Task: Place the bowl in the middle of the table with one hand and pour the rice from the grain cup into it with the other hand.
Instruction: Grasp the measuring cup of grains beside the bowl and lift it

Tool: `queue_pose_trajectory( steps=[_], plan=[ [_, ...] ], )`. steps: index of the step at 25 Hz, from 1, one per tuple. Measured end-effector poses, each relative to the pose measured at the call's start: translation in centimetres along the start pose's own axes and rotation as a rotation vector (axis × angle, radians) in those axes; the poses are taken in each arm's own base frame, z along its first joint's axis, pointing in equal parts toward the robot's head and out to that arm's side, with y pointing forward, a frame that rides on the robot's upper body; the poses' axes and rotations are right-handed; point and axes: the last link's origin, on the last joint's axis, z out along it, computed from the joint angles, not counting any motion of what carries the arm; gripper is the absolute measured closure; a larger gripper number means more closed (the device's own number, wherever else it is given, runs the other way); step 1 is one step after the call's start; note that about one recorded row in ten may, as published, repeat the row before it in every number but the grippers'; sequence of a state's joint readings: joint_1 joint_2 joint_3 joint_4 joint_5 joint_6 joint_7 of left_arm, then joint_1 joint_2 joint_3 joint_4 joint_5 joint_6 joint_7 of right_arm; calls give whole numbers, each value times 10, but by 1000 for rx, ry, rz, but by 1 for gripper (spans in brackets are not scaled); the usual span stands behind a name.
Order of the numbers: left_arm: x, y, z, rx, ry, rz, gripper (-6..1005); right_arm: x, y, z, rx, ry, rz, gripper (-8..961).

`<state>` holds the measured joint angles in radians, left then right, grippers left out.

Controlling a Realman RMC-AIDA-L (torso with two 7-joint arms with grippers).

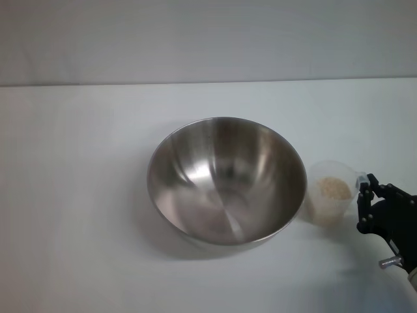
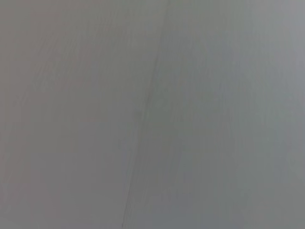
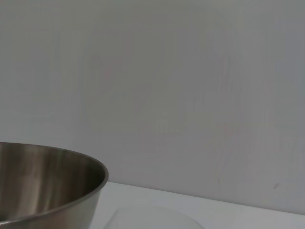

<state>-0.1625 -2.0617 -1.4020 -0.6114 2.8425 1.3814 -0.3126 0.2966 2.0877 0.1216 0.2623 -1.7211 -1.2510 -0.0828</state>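
Note:
The stainless-steel bowl (image 1: 227, 180) stands upright and empty in the middle of the white table (image 1: 78, 195). The translucent grain cup (image 1: 331, 193) stands just right of the bowl and holds pale rice (image 1: 333, 188). My right gripper (image 1: 365, 203) is at the table's right edge, right next to the cup by its tab handle, with its black fingers (image 1: 371, 182) nearly closed on the tab. In the right wrist view the bowl's side (image 3: 47, 186) and the cup's rim (image 3: 152, 217) show close ahead. My left gripper is out of view; its wrist view shows only a plain grey surface.
A pale wall (image 1: 208, 39) rises behind the table's far edge. White tabletop stretches left of the bowl and in front of it.

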Motion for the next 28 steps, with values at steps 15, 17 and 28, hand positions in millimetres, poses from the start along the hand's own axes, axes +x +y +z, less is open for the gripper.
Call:
queue_pose_trajectory(
  steps=[15,17,28],
  plan=[
    [0,0,-1,-2,1,0,172,-2,-2,4,-10,-6,-20,907],
    [0,0,-1,-2,1,0,172,-2,-2,4,-11,-6,-21,920],
    [1,0,-2,2,4,0,173,-22,-15,-3,69,-155,-12,922]
  ],
)
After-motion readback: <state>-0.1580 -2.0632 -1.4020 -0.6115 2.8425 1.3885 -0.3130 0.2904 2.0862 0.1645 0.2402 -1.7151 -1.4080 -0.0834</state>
